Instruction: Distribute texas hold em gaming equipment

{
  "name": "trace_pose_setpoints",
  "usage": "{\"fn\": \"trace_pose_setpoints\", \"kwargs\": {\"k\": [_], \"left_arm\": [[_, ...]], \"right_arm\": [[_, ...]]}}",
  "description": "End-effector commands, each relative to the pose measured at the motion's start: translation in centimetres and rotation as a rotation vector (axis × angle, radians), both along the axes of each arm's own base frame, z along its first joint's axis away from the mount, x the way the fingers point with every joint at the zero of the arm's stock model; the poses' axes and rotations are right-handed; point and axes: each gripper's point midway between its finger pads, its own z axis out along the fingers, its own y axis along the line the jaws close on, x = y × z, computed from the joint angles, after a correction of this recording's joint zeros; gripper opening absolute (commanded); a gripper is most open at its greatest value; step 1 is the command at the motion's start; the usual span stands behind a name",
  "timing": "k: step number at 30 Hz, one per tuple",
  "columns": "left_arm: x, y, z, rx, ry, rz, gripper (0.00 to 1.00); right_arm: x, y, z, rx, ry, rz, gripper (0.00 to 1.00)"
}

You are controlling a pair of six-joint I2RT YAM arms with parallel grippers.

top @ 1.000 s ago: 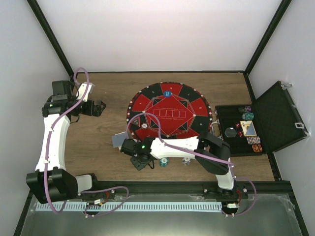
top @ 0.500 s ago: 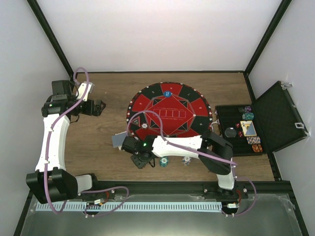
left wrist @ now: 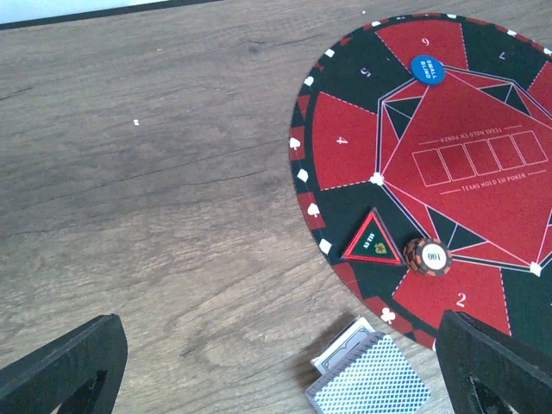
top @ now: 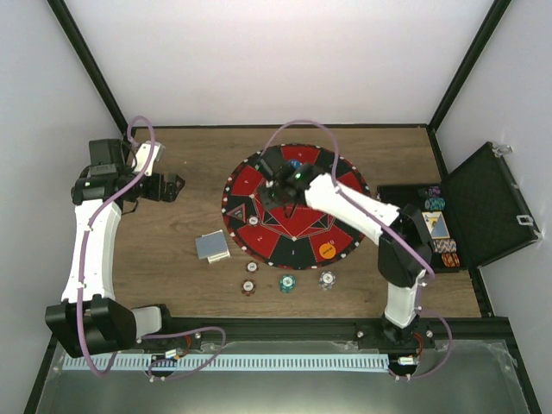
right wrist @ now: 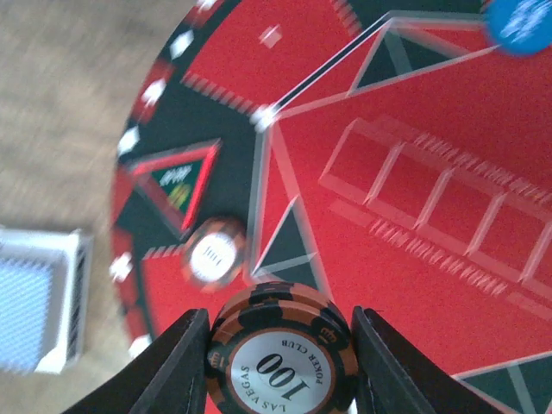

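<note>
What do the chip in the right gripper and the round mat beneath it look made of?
Red-and-black striped poker chip: probably moulded plastic or clay composite, semi-gloss, with a printed silvery "100" label inset. Large round red-and-black mat: looks like thin felt or printed fabric, matte and lying flat.

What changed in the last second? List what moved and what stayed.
The right arm swung from the near edge of the table, by the card deck, up over the round mat. The right gripper holds a red-and-black 100 chip there. No release is visible. The open left gripper, the deck, the green chip and the grey chip stayed put.
</note>
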Motion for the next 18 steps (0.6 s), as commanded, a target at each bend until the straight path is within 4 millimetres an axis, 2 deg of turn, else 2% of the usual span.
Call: {"fn": "trace_pose_setpoints", "kwargs": {"k": [1, 5, 6, 9, 14, 18], "left_arm": [[-0.1, 0.1, 1.4, 0.002, -0.026, 0.000, 1.00], [-0.1, 0.0, 1.3, 0.000, -0.023, -0.004, 1.00], [-0.1, 0.0, 1.3, -0.001, -0.022, -0.005, 1.00], [-0.1, -0.1, 1.3, -0.006, -0.018, -0.010, 1.00], [-0.1, 0.0, 0.9, 0.004, -0.007, -0.011, 1.00], [0.1, 0.1, 0.6, 0.007, -0.001, -0.010, 1.00]], "right_arm": [[6.4, -2.4, 0.2, -0.034, -0.063, -0.054, 0.04], [10.9, -4.8, -2.9, -0.101, -0.053, -0.111, 0.04], [11.8, -5.4, -4.4, -0.121, -0.037, -0.125, 0.04], [14.3, -7.0, -6.4, -0.144, -0.021, -0.163, 0.03], [17.1, -9.1, -8.5, -0.151, -0.001, -0.211, 0.03], [18.5, -10.2, -9.8, -0.142, 0.021, -0.237, 0.03]]}}
